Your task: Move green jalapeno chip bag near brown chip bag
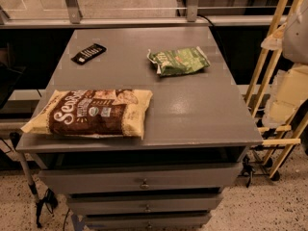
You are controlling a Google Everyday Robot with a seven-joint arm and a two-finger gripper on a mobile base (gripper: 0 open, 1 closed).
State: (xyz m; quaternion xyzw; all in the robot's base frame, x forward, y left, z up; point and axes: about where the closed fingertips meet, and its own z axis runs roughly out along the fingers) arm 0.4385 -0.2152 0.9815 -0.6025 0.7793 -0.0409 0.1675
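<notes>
The green jalapeno chip bag (179, 60) lies flat on the grey table top (192, 109), at the back right of the middle. The brown chip bag (91, 113) lies lengthwise at the front left corner, with its left end over the table edge. The two bags are well apart, with bare table between them. My gripper (288, 97) hangs at the right edge of the view, beyond the table's right side, away from both bags and holding nothing that I can see.
A small black wrapped snack bar lies at the back left of the table. Drawers (144, 182) sit under the top. Wooden yellow rails (269, 57) stand to the right. A glass barrier with metal posts (72, 4) runs behind.
</notes>
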